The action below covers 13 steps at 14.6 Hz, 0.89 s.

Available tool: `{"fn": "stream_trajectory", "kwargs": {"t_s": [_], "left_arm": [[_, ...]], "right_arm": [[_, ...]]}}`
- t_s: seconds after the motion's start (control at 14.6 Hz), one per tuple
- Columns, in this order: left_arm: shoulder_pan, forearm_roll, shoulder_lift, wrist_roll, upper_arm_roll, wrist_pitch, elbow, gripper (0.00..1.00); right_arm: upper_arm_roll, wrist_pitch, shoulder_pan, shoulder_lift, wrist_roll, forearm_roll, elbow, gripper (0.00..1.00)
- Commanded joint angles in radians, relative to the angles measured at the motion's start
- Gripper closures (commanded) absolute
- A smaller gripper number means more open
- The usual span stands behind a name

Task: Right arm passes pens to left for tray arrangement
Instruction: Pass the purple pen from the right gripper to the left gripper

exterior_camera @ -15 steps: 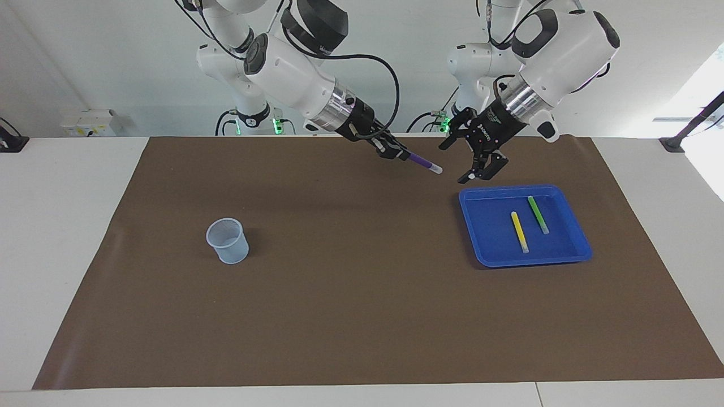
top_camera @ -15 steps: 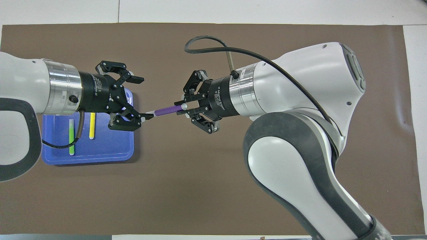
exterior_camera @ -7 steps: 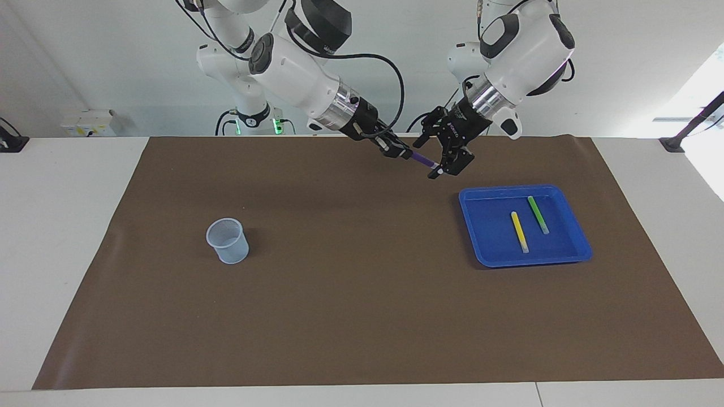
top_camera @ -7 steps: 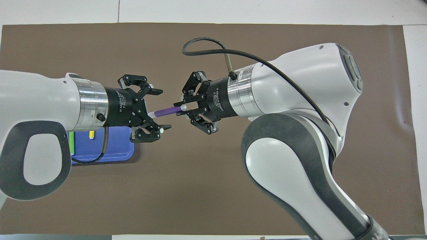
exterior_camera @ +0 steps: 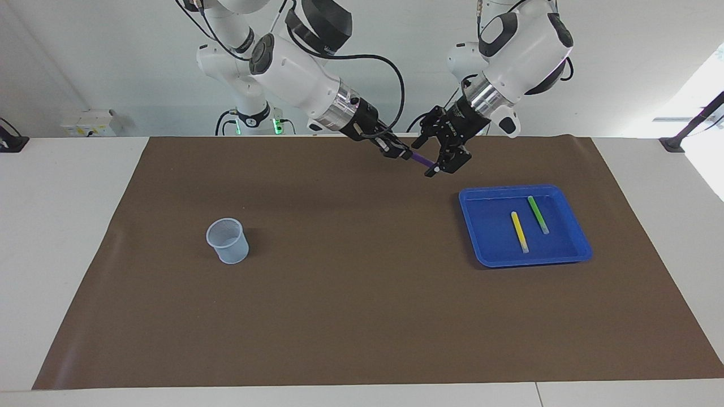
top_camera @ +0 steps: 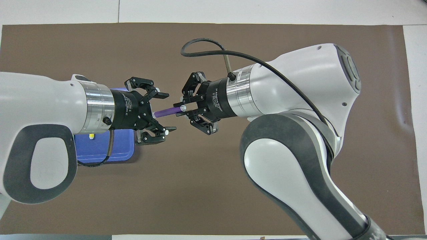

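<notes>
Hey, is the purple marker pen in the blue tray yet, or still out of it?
Out. The purple marker pen is up in the air, clamped in the right tool, not in the bright-blue plastic tray.

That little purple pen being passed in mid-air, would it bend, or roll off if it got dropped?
The purple pen probably stays stiff: gripped at one end by the right gripper, it juts out straight. Being round and slim, it would likely roll on the flat mat. The blue tray has a raised rim that should stop it.

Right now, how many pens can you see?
3. The yellow pen and the green pen lie side by side in the tray. The purple pen is held by the right gripper, mid-air.
</notes>
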Motion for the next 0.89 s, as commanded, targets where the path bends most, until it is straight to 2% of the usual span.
{"fn": "stream_trajectory", "kwargs": {"t_s": [0.0, 0.27, 0.48, 0.68, 0.82], "left_arm": [[-0.013, -0.02, -0.033, 0.021, 0.012, 0.026, -0.044, 0.14], [-0.003, -0.02, -0.035, 0.052, 0.013, 0.002, -0.044, 0.3], [-0.002, -0.02, -0.036, 0.07, 0.013, -0.006, -0.045, 0.52], [0.0, -0.02, -0.046, 0.091, 0.018, -0.03, -0.053, 0.6], [0.0, -0.02, -0.046, 0.105, 0.021, -0.039, -0.053, 0.61]], "right_arm": [[0.012, 0.006, -0.003, 0.013, 0.007, -0.029, 0.016, 1.0], [0.012, 0.006, -0.002, 0.013, 0.007, -0.031, 0.016, 1.0], [0.012, 0.006, -0.002, 0.013, 0.005, -0.032, 0.016, 1.0], [0.012, 0.006, -0.002, 0.013, 0.005, -0.037, 0.016, 1.0], [0.012, 0.006, -0.002, 0.013, 0.005, -0.037, 0.016, 1.0]]}}
